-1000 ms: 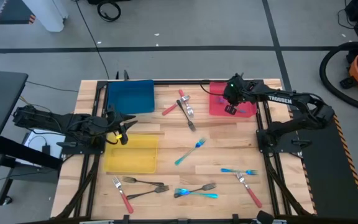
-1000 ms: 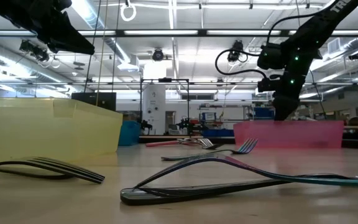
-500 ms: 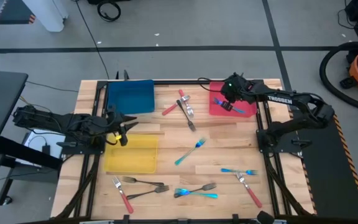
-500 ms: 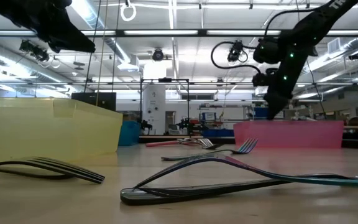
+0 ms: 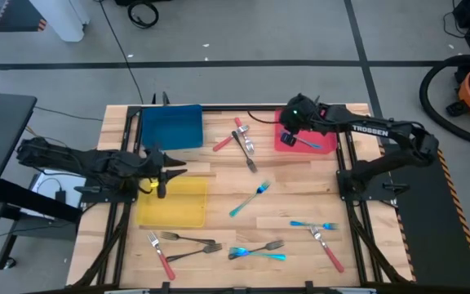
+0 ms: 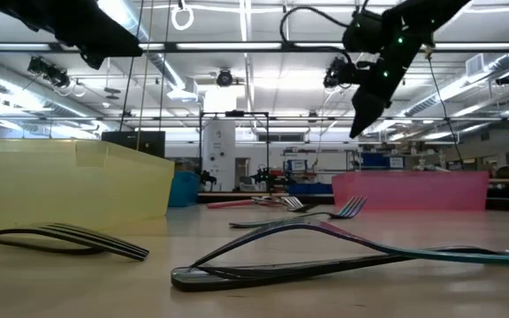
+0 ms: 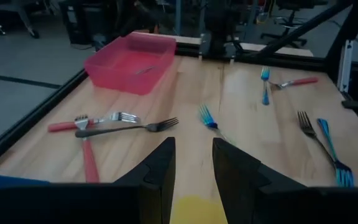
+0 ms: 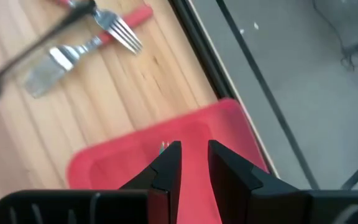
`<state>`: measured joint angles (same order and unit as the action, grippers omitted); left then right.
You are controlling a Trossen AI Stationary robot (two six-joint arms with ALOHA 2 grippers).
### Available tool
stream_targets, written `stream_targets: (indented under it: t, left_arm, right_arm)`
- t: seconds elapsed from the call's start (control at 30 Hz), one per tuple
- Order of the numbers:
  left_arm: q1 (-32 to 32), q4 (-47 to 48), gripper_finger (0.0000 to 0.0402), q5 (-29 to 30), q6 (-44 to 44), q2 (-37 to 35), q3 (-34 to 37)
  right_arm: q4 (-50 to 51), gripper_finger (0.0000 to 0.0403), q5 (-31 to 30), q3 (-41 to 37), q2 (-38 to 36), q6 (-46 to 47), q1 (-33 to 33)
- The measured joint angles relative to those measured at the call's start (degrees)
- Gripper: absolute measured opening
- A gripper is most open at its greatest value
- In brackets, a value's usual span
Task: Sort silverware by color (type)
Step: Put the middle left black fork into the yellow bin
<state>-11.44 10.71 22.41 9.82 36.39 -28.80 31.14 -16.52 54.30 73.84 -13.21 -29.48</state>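
Observation:
Several slim forks lie flat on the wooden table: red-handled and dark ones [image 5: 241, 140] at the far middle, a blue one [image 5: 250, 198] in the centre, and more along the near edge [image 5: 255, 249]. One blue fork [image 5: 304, 142] lies in the red tray [image 5: 326, 147]. My right gripper [image 5: 287, 137] hangs open above that tray's left part, high over it in the low view [image 6: 360, 124], with nothing between its fingers [image 8: 191, 168]. My left gripper [image 5: 170, 171] hangs open at the far edge of the yellow tray [image 5: 174, 204], also holding nothing [image 7: 191, 168].
A blue tray [image 5: 170, 126] stands at the far left. Black frame rails [image 5: 345, 188] run along the table's sides. In the low view dark forks [image 6: 307, 247] lie close in front, and the yellow tray's wall [image 6: 69, 181] rises at the left.
My right gripper has risen out of the red tray and swung toward the table's left edge, tipping more level. The blue fork, earlier under the gripper, stays lying in the red tray. My left gripper has tipped up a little, moving slightly toward the table's near edge.

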Motion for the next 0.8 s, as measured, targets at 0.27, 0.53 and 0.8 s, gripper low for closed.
stream_targets:
  t: [0.27, 0.53, 0.8]
  left_arm:
    - [-0.07, -2.15, 0.0108, -2.90, 1.43, 9.97, -0.02]
    - [-0.07, -13.16, 0.0108, -11.18, -1.41, 17.44, -0.02]
    - [-0.04, -22.02, 0.0108, -15.56, -4.60, 24.45, 0.02]
  right_arm:
    - [0.34, 0.0092, -6.33, 3.00, 0.00, 0.00, 4.88]
    - [1.24, 0.0096, -8.28, 3.98, -0.02, 0.09, 6.69]
    - [1.22, 0.0096, -8.52, 3.98, -0.02, 0.19, 7.04]
